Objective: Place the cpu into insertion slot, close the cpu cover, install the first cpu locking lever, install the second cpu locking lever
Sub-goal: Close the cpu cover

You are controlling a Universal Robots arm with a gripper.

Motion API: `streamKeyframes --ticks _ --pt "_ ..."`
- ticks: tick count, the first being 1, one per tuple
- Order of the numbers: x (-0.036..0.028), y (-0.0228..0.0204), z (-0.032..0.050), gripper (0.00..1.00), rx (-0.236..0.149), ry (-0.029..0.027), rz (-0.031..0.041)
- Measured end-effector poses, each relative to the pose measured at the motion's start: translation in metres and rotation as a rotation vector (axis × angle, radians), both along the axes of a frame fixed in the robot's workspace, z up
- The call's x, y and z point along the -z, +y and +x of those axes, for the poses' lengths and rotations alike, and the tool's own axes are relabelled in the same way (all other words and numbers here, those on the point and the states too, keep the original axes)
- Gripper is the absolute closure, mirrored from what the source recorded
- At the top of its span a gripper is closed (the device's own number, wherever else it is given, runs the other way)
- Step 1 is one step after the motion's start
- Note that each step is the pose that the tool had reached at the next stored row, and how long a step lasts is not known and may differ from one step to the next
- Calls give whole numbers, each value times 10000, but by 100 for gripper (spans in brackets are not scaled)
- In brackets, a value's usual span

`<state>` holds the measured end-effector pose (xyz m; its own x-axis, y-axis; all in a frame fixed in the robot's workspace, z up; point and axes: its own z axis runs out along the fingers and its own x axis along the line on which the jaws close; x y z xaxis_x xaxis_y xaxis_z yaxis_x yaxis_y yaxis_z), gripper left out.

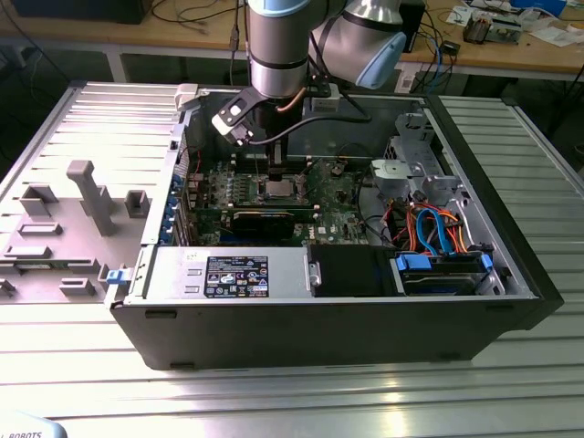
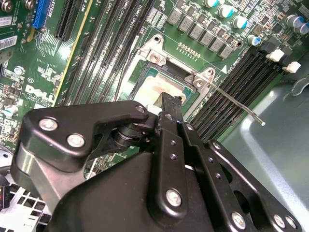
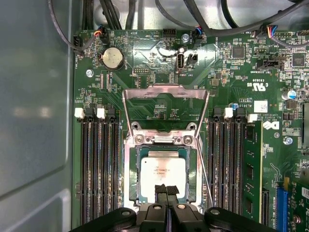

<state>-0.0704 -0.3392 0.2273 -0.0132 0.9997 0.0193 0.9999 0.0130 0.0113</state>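
The cpu lies flat in the insertion slot, its grey-tan face up; it also shows in the second wrist view and, small, in the exterior view. The cpu cover stands open, tilted up on its hinge at the socket's far side. A thin locking lever sticks out free from one socket corner and runs beside the socket. My gripper hangs just over the cpu's near edge, fingers shut together with nothing between them.
Long black memory slots flank the socket on both sides. A coin battery and cables sit beyond the cover. The grey case wall is close by. A long black card and a drive cage fill the case.
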Motion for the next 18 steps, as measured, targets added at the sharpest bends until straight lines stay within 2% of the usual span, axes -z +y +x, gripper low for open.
streamKeyframes --ticks 2,4,8,18 --pt "-4 0 1 89 0 4 3" --pt "-36 0 0 89 0 7 -3" --pt "-141 0 0 89 0 5 -2" --pt "-149 0 0 89 -22 7 -5"
